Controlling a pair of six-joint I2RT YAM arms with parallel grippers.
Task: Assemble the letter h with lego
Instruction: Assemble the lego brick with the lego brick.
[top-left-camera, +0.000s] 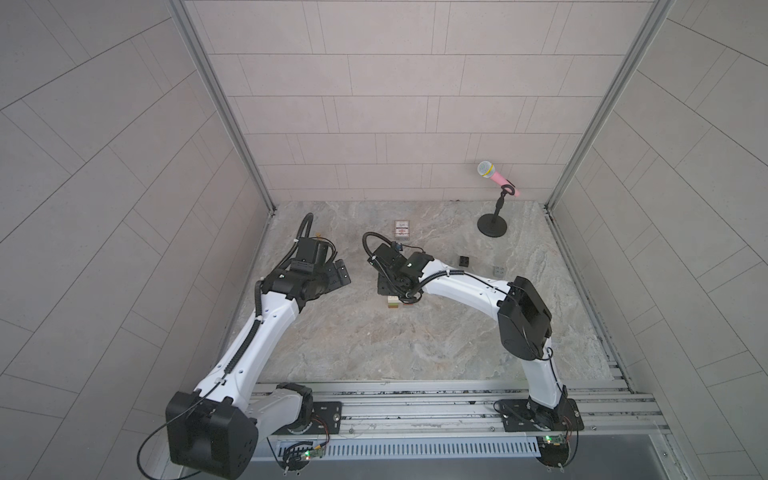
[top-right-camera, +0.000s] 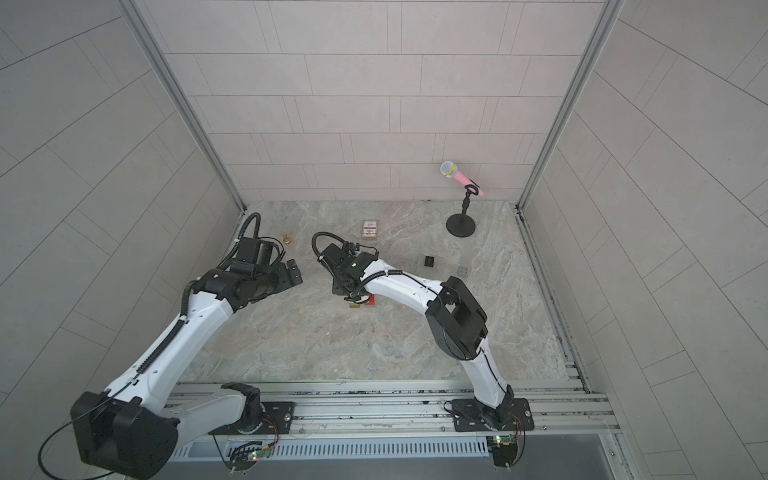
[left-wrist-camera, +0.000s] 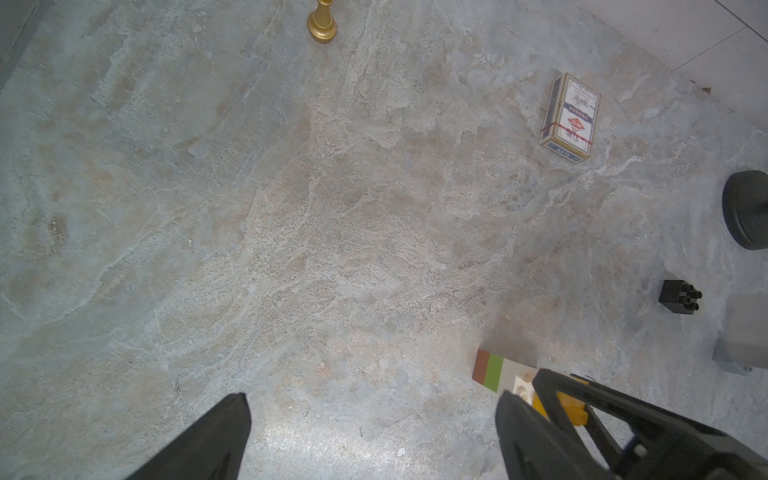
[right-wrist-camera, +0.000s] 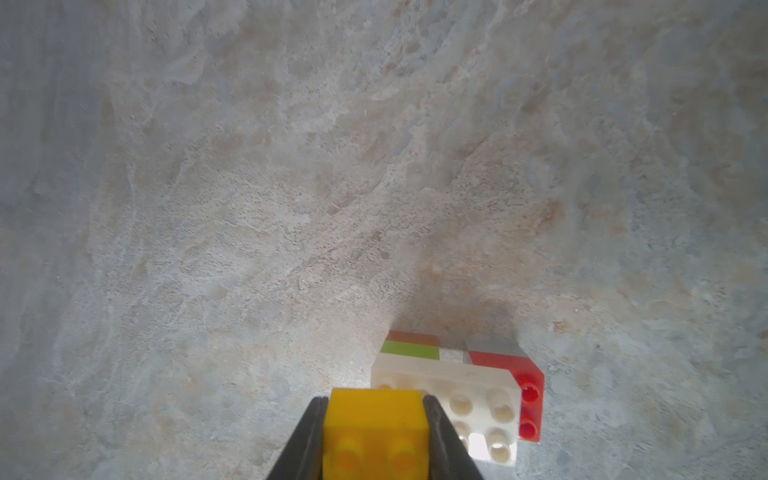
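A partly built letter h (right-wrist-camera: 446, 374) stands upright on the marble table (top-left-camera: 415, 345): brown, lime green and a long white brick (right-wrist-camera: 469, 390) in a stack, with a red (right-wrist-camera: 528, 386) and grey leg beside them. It also shows under the right wrist in both top views (top-left-camera: 394, 303) (top-right-camera: 358, 304). My right gripper (right-wrist-camera: 375, 401) is shut on a yellow brick (right-wrist-camera: 374, 432) (left-wrist-camera: 571, 409), held at one end of the white brick's studded face; whether it is seated I cannot tell. My left gripper (left-wrist-camera: 374, 432) (top-left-camera: 338, 274) hangs open over bare table to the left.
A loose black brick (top-left-camera: 464, 260) (left-wrist-camera: 679, 296) and a grey brick (top-left-camera: 499, 271) lie to the right. A printed card box (top-left-camera: 402, 230) (left-wrist-camera: 571, 118) lies behind the right wrist. A brass pawn (top-right-camera: 286, 238) stands back left, a microphone stand (top-left-camera: 492, 224) back right.
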